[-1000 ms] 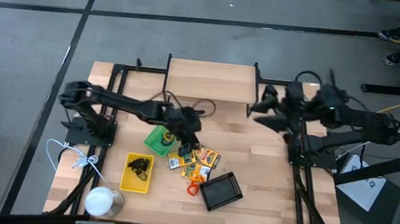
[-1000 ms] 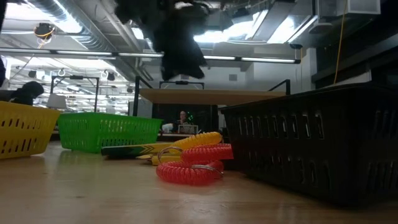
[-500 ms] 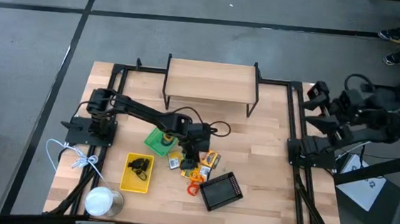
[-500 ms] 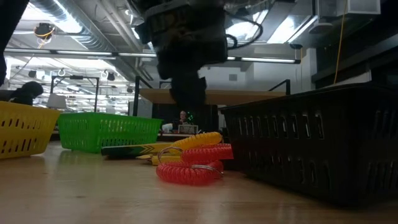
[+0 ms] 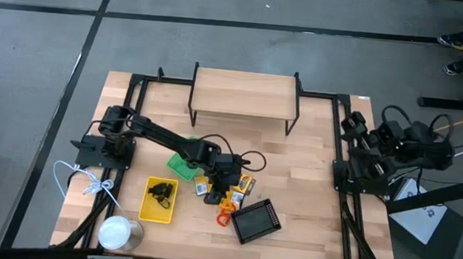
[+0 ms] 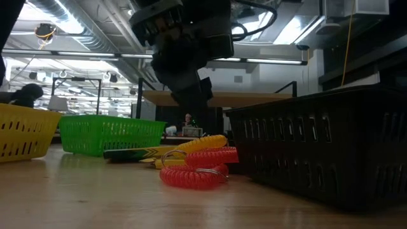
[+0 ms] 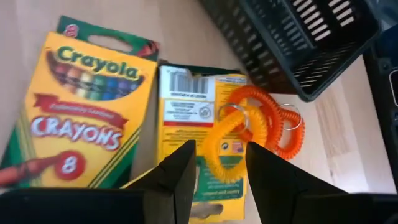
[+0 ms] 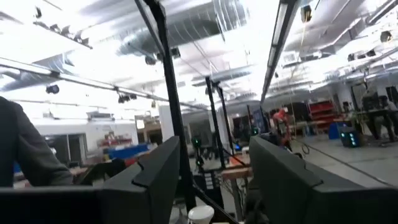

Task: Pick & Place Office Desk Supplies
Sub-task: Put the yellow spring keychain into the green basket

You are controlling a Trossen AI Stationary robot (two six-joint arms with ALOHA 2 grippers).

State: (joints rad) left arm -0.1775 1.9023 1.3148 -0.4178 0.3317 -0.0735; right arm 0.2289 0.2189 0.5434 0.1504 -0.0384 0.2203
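While parted, left claw (image 7: 217, 169) overhangs yellow loop (image 7: 229, 144).

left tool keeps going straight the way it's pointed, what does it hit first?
Most likely the yellow coil loop, lying on a crayon box. The left tool is open and aimed down at it, the loop showing between its fingers. Depth is uncertain.

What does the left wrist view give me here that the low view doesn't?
Only the left wrist view: the crayon box lettering, a second box's barcode, and the left tool open above the yellow coil. Only the low view: the green tray and yellow tray. Both: the orange coil and black mesh tray.
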